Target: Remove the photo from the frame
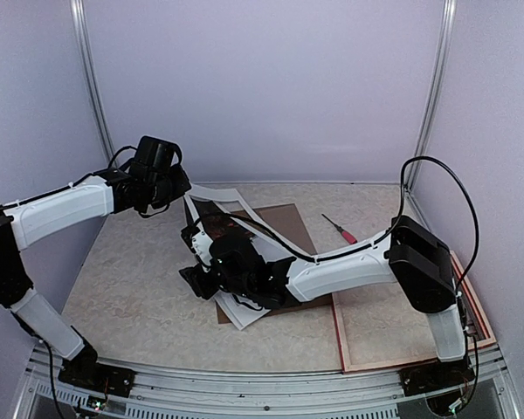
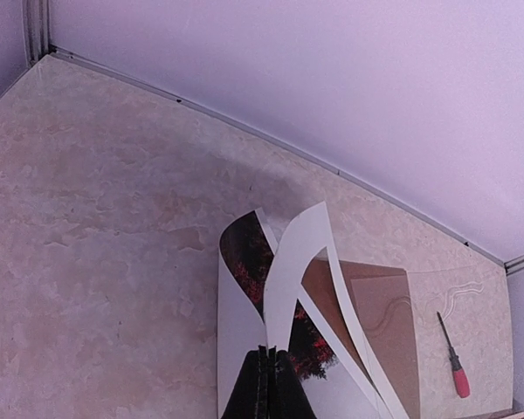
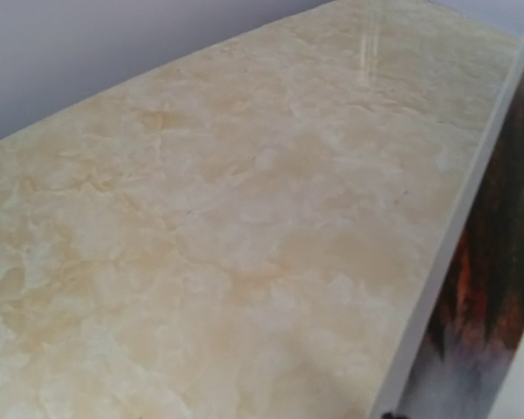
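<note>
Left gripper (image 2: 264,360), up and left of centre, is clamped tight on the lifted edge of the photo (image 2: 244,255). Right gripper (image 1: 195,279) sits mid-picture; I cannot tell how wide it stands.

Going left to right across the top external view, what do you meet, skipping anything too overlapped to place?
Left hand → the photo → brown backing board → red-handled screwdriver → the frame. Right hand and white mat left out: they overlap the photo.

Beige marbled table (image 1: 131,279), photo (image 2: 243,253) of red-orange foliage on black fading to pale grey, plain white mat (image 2: 297,253), flat brown backing board (image 2: 384,323), red-handled screwdriver (image 2: 451,356), bright red-rimmed frame (image 1: 339,340), lilac walls (image 1: 262,87)
</note>
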You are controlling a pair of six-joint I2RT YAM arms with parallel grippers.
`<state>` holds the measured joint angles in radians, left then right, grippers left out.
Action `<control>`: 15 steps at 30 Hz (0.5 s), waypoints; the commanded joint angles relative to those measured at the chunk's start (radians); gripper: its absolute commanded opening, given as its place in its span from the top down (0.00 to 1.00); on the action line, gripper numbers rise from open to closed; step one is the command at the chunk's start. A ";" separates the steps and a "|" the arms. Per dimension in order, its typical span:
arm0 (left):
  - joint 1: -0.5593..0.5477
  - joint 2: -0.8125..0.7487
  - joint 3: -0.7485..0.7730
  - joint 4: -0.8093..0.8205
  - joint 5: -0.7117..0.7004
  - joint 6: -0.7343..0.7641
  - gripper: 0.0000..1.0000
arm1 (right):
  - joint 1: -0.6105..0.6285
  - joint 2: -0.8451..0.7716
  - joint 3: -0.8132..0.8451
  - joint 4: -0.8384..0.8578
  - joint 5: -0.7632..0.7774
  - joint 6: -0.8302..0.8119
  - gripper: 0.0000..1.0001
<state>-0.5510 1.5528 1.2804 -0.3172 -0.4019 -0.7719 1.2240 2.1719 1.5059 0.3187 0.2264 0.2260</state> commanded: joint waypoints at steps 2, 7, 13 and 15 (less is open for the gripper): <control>-0.017 -0.045 0.002 -0.007 -0.012 -0.009 1.00 | 0.009 0.019 0.010 0.068 0.075 -0.010 0.43; -0.023 -0.058 -0.013 -0.003 -0.011 -0.006 1.00 | 0.009 -0.025 -0.067 0.129 0.112 -0.037 0.43; -0.039 -0.069 -0.015 0.001 -0.017 -0.004 1.00 | 0.009 -0.023 -0.067 0.099 0.199 -0.050 0.45; -0.043 -0.072 -0.016 0.001 -0.020 -0.004 1.00 | 0.009 -0.016 -0.057 0.085 0.219 -0.046 0.45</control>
<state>-0.5785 1.5154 1.2755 -0.3161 -0.4053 -0.7776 1.2282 2.1727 1.4406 0.4149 0.3565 0.1871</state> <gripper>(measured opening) 0.006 0.554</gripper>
